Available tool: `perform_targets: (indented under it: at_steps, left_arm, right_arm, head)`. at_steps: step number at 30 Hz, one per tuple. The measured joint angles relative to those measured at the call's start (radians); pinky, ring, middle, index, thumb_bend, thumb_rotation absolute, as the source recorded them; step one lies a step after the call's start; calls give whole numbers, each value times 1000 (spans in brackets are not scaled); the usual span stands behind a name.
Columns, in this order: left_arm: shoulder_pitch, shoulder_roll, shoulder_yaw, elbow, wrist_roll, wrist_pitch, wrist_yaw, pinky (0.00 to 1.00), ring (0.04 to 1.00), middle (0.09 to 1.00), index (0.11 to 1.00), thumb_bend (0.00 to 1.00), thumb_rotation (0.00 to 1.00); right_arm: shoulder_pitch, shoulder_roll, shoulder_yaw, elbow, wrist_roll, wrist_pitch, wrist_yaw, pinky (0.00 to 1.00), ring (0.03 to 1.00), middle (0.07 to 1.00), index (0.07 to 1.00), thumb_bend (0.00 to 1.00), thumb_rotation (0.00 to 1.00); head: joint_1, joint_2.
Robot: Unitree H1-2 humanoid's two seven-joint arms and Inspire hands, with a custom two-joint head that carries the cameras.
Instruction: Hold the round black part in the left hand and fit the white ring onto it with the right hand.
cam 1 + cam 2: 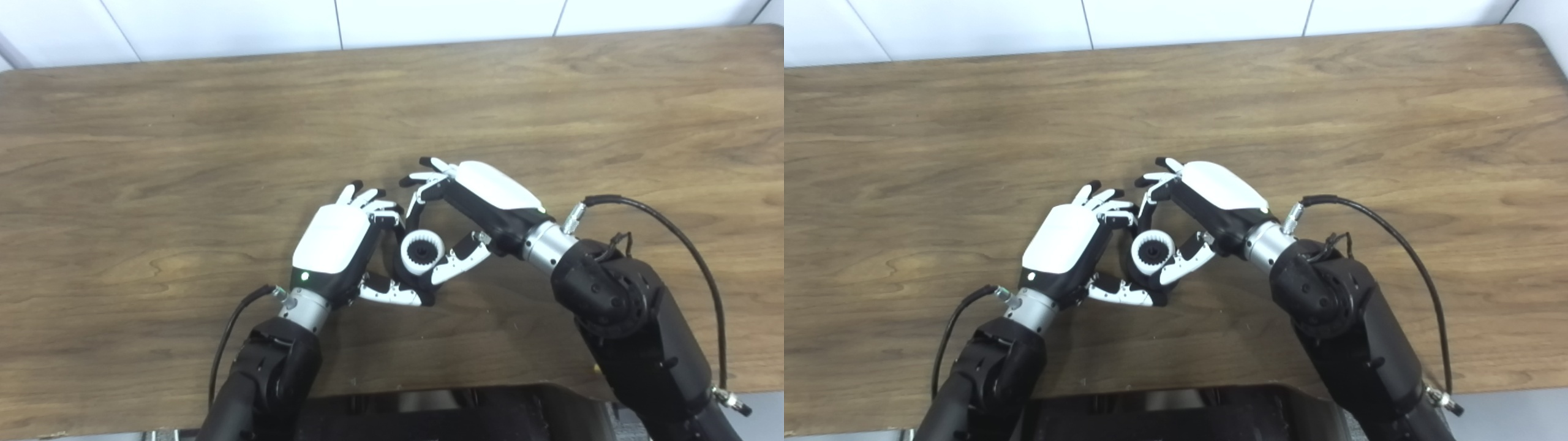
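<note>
The round black part [422, 250] sits low over the wooden table [184, 153], between both hands. The toothed white ring [407, 252] lies on top of it, around its dark hub. My left hand [334, 245] is shut on the black part, thumb beneath it and forefinger curled at its far side. My right hand [484, 196] comes in from the right. Its thumb presses the ring's near right edge and its fingers reach down at the far side, so it is shut on the ring. The part's lower body is mostly hidden by the thumbs.
The table's front edge [429, 386] runs just below the hands. A black cable [686, 245] loops off the right forearm. A white tiled wall [367, 24] stands behind the table's far edge.
</note>
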Motion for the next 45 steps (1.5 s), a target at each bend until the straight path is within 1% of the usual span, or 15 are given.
perform_targets:
  at_steps: [16,35,36,37,38,39,45]
  left_arm:
    - [0,-3,0,0,0,0,-4,1000,904,778,484,524,55]
    - [0,-2,0,0,0,-1,-4,1000,904,776,483,525,56]
    - [0,-2,0,0,0,-1,-4,1000,905,777,483,525,56]
    - [0,-2,0,0,0,-1,-4,1000,905,777,483,525,57]
    - [0,-2,0,0,0,-1,-4,1000,906,778,483,525,57]
    - [0,-2,0,0,0,-1,-4,1000,906,777,483,525,56]
    - [0,-2,0,-1,0,-1,-6,1000,906,777,483,525,56]
  right_arm:
    - [-1,-12,6,2,-12,-15,-1,1000,1000,887,493,524,155]
    - [-1,-12,9,2,-24,-18,0,1000,1000,908,495,524,155]
    - [-1,-12,9,2,-24,-18,0,1000,1000,907,555,724,209]
    - [-1,-12,9,2,-24,-18,0,1000,1000,908,594,849,244]
    - [-1,-12,9,2,-25,-18,0,1000,1000,908,608,892,257]
    - [-1,-12,9,2,-26,-18,0,1000,1000,909,618,915,263]
    - [-1,-13,8,2,-27,-18,-1,1000,1000,908,646,961,269]
  head:
    - [0,-3]
    - [0,2]
    - [0,2]
    - [0,2]
    - [0,2]
    - [0,2]
    - [0,2]
